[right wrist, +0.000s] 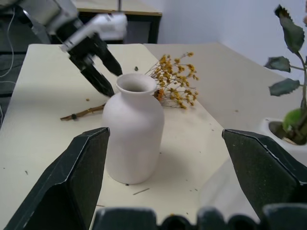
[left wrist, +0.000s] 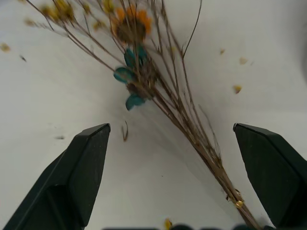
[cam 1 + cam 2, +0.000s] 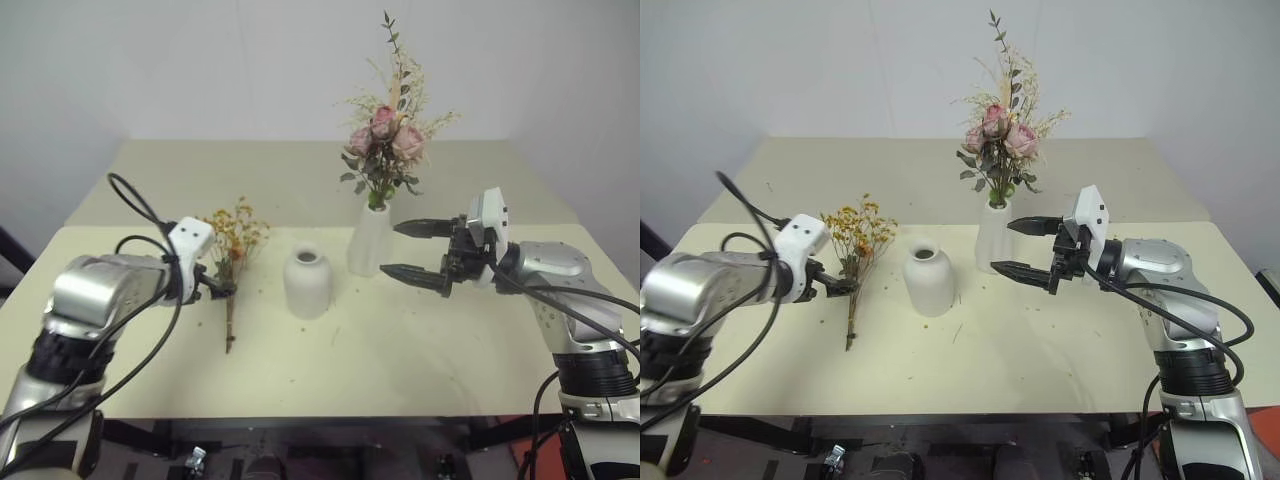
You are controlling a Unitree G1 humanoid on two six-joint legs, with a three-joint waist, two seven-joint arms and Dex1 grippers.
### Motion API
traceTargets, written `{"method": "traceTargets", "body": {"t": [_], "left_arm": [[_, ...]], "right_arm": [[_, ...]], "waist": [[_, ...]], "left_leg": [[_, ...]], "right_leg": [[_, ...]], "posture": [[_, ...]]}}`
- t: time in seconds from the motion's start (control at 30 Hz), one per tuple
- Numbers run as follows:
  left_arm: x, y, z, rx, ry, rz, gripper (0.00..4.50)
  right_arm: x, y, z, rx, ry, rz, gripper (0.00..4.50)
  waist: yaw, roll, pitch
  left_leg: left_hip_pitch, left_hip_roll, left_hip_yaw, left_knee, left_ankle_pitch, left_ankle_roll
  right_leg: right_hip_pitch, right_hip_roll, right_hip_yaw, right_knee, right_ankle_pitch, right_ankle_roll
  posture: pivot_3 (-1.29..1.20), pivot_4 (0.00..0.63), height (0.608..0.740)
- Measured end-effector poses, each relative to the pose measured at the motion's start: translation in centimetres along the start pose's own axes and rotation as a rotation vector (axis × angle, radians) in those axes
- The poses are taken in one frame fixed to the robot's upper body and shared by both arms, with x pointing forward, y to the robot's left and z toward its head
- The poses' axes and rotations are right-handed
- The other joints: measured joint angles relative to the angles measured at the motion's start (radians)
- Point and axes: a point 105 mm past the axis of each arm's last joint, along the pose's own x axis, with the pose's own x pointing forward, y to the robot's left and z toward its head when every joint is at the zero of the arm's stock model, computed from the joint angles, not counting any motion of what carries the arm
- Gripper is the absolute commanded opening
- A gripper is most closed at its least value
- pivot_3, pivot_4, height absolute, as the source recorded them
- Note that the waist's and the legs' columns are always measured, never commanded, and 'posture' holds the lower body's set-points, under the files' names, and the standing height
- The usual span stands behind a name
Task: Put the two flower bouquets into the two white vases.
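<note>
Straddling yellow bouquet (image 3: pixel 233 262), left tool (image 3: pixel 222 290) spread

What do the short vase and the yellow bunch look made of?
Short vase: likely unglazed ceramic or plaster; matte chalky white, no glare. Yellow bunch: seemingly dried flowers; thin brown wiry stems, tiny crumbs shed on the table.

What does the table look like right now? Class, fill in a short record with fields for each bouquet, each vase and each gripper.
rose bouquet: standing in the tall vase
yellow bouquet: lying flat on the table
squat vase: upright, nothing in it
left gripper: open, poised over the yellow bouquet's stems
right gripper: open, beside the tall vase, holding nothing
left to do: yellow bouquet into squat vase
</note>
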Motion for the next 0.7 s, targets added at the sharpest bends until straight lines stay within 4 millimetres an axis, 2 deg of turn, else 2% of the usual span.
{"method": "traceTargets", "body": {"t": [0.17, 0.27, 0.47, 0.67, 0.7], "left_arm": [[1.9, 0.4, 0.4, -0.053, 0.062, 0.025, 4.5], [2.9, 0.4, 0.6, -0.07, 0.081, 0.029, 3.94], [3.8, 0.0, 1.1, -0.081, 0.08, 0.003, 1.97], [3.7, 0.5, 1.1, -0.081, 0.083, 0.021, 0.04], [3.5, 0.7, 1.2, -0.08, 0.079, 0.031, 0.02]], "right_arm": [[0.3, 0.5, 0.8, -0.031, -0.023, 0.007, 4.45], [0.3, 0.9, 1.0, -0.035, -0.035, 0.012, 4.5], [0.2, 1.1, 1.2, -0.036, -0.043, 0.009, 4.5], [0.1, 1.0, 1.2, -0.037, -0.042, 0.008, 4.5], [0.1, 1.0, 1.2, -0.036, -0.044, 0.009, 4.5]], "waist": [[0.004, 0.0, 0.0], [0.007, 0.0, 0.0], [0.006, 0.0, 0.0], [0.005, 0.0, 0.0], [0.005, 0.0, 0.0]], "left_leg": [[0.0, 0.0, 0.0, 0.0, 0.0, 0.0], [0.0, 0.0, 0.0, 0.0, 0.0, 0.0], [0.0, -0.001, 0.0, 0.0, 0.0, 0.0], [0.0, -0.001, 0.0, 0.0, 0.0, 0.0], [0.0, -0.001, 0.0, 0.0, 0.0, 0.0]], "right_leg": [[0.0, 0.0, 0.0, 0.0, 0.0, 0.0], [0.0, 0.0, 0.0, 0.0, 0.0, 0.0], [0.0, -0.001, 0.0, 0.0, 0.0, 0.0], [0.0, -0.001, 0.0, 0.0, 0.0, 0.0], [0.0, -0.001, 0.0, 0.0, 0.0, 0.0]], "posture": [[0.0, 0.15, 0.74], [0.0, 0.15, 0.74], [0.0, 0.15, 0.74], [0.0, 0.15, 0.74], [0.0, 0.15, 0.74]]}}
